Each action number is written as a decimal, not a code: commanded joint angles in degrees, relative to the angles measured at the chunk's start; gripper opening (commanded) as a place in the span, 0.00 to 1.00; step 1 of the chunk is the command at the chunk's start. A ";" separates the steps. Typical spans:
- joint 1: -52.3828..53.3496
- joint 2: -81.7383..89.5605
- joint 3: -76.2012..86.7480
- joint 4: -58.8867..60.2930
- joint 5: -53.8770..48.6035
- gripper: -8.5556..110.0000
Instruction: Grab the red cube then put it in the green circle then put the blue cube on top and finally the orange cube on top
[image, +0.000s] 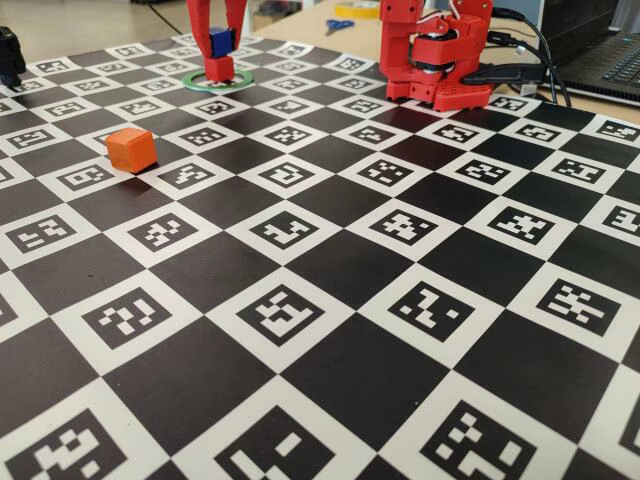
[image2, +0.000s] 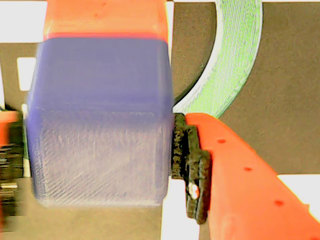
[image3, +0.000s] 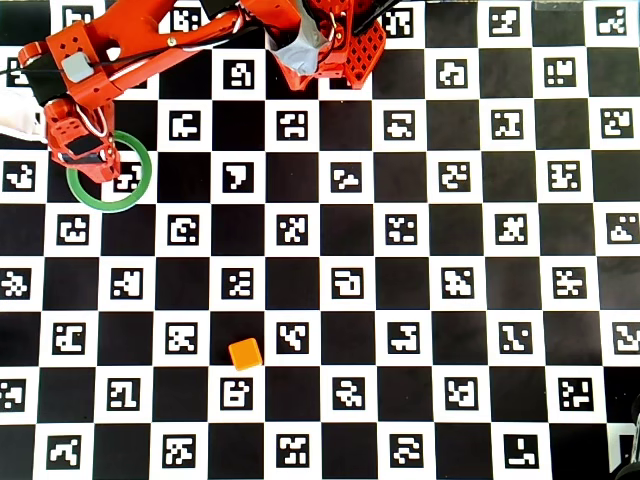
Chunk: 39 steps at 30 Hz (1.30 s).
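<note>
Arm (image3: 170, 40) reaches over the far left corner of the checkered board (image: 330, 330) in the fixed view, above the green circle (image3: 135, 190). Orange cube (image: 131, 149) stands alone mid-board, well apart from the arm, open squares all round. Arm base (image: 435, 60) blocks the far edge.

Bright even light; wrist view blurred, soft shadows

The red plastic arm reaches out from its base, wrist bent downward — its two-finger red gripper (image: 220, 45) points straight down, jaws clamped on a small load.
</note>
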 joint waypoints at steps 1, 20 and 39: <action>0.88 1.58 -0.97 0.62 -0.35 0.31; -0.18 5.19 -7.56 9.49 1.32 0.51; -20.48 17.67 -13.27 18.72 23.82 0.50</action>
